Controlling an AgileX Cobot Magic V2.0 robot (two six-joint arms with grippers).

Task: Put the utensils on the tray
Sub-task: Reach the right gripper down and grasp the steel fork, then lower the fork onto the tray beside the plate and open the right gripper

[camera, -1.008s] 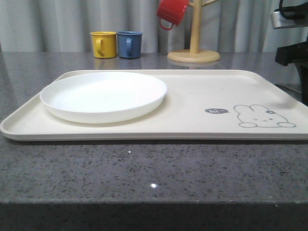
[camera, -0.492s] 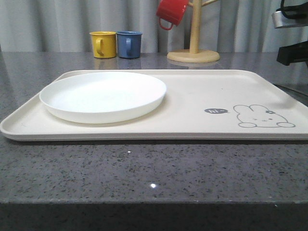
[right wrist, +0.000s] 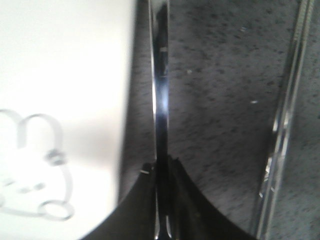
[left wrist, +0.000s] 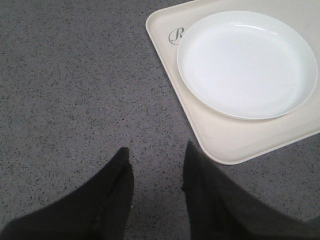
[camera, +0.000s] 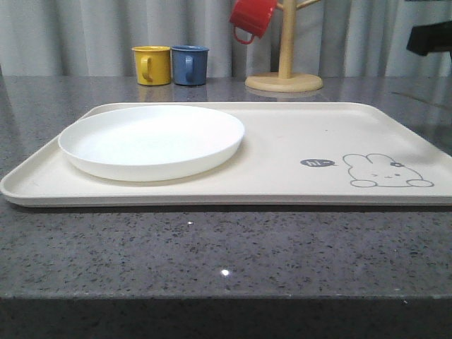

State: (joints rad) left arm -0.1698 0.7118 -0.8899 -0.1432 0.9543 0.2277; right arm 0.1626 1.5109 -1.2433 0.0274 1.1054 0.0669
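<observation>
A large flat cream rectangular tray [camera: 282, 141] with rounded corners and a low rim lies on the speckled grey stone counter [camera: 212, 247]. A grey rabbit drawing [camera: 385, 171] sits near its front right corner. On the tray's left half rests a round white plate [camera: 152, 141]. Behind the tray, well apart from it, a yellow mug [camera: 152, 65] and a blue mug [camera: 190, 65] stand just beside each other, and a red mug [camera: 251, 18] hangs from a pale wooden mug stand [camera: 284, 74].

In the left wrist view the left tool [left wrist: 155, 172] hovers over bare counter near a corner of the tray, its two dark fingers [left wrist: 117, 185] spread apart with nothing between them.

In the right wrist view the right tool [right wrist: 162, 200] is pressed together on a slim shiny silver metal utensil handle [right wrist: 161, 100], which runs straight away from the fingers, just beside the tray's rim by the rabbit drawing. Which utensil this is cannot be told from the blurred picture. A second pair of shiny metal strips [right wrist: 285, 115], possibly the chopsticks, lies on the counter well apart from the tray.
</observation>
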